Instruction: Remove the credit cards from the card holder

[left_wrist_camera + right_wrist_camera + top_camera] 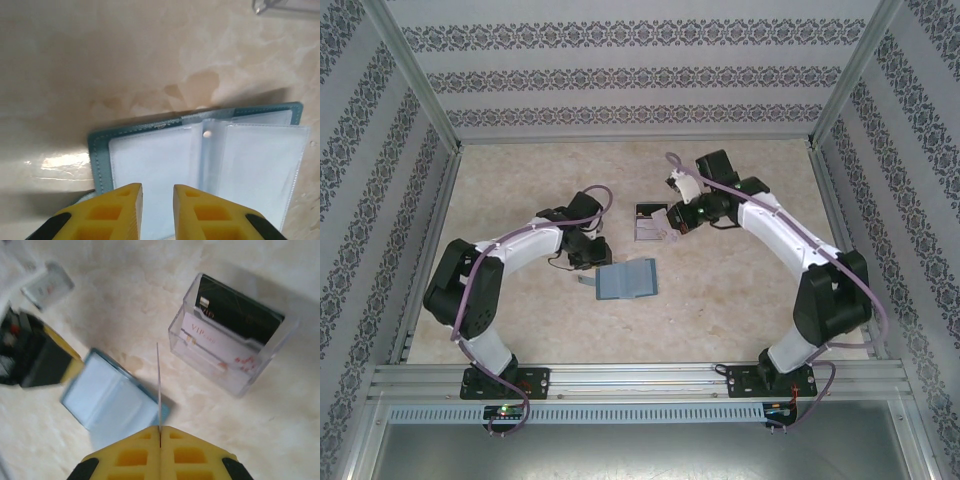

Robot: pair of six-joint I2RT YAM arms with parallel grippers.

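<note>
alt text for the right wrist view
The right hand pinches a thin card, seen edge-on. Right of it, a clear tray holds a dark card and a pale pink card; left of it, the teal card holder lies open.

Soft, even light from above fills the top view, the arms (pixel 520 245) throwing faint shadows on the table (pixel 740 300). In the left wrist view white glare lies beside the left edge of the wallet (pixel 165 170), and the left gripper (pixel 158 192) is soft (too close to focus). The right wrist view smears leftward, blurring the wallet; the tray (pixel 235 335) is sharper, the card (pixel 159 382) pinched in the right gripper (pixel 160 430) a thin pale line
</note>
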